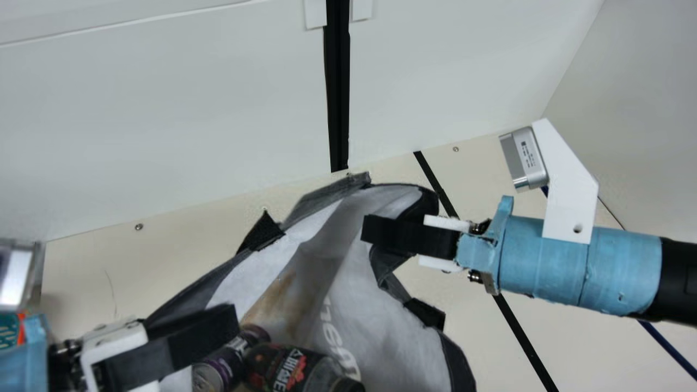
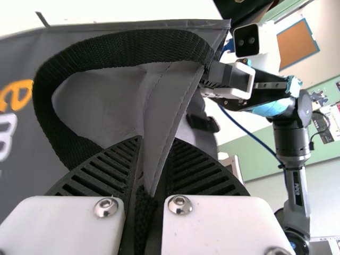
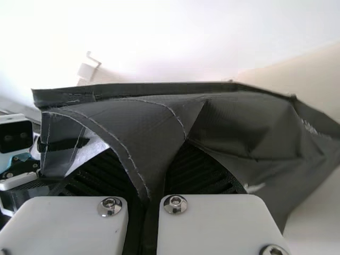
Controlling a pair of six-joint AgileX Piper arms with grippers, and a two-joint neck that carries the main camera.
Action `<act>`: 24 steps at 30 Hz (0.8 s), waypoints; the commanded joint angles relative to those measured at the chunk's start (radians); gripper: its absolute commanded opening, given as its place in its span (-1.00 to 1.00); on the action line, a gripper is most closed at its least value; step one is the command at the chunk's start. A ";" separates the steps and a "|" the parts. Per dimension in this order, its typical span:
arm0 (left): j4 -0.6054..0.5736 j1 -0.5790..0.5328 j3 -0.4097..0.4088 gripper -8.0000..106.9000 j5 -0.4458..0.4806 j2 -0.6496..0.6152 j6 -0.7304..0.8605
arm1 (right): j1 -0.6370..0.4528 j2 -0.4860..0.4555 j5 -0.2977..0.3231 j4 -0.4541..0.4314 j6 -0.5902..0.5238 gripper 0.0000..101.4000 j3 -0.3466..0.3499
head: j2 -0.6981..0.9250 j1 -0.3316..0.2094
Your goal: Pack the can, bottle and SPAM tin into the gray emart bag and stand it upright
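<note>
Left gripper (image 1: 224, 328) and right gripper (image 1: 373, 230), nearly closed, pinch the bag (image 1: 348, 277).

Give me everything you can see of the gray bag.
The bag is dark gray outside with orange and white lettering, pale and creased inside, apparently thin fabric with stitched seams. It has a black webbing handle. Its mouth gapes toward the neck camera; a can and a bottle lie inside. The left gripper and right gripper each pinch its edge.
</note>
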 commanded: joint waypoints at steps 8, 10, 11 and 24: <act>0.015 0.036 -0.015 -1.00 0.001 0.092 0.111 | -0.025 0.063 -0.004 -0.011 -0.095 -1.00 0.028 | -0.002 -0.023; 0.025 0.048 -0.030 -1.00 0.001 0.122 0.136 | -0.026 0.084 -0.004 -0.009 -0.121 -1.00 0.036 | -0.002 -0.023; 0.031 0.055 -0.038 -1.00 0.001 0.137 0.148 | -0.025 0.095 -0.004 -0.008 -0.133 -1.00 0.040 | -0.002 -0.023; 0.081 0.096 -0.170 -1.00 -0.035 0.328 0.282 | -0.017 0.240 -0.004 0.031 -0.283 -1.00 0.044 | -0.002 -0.023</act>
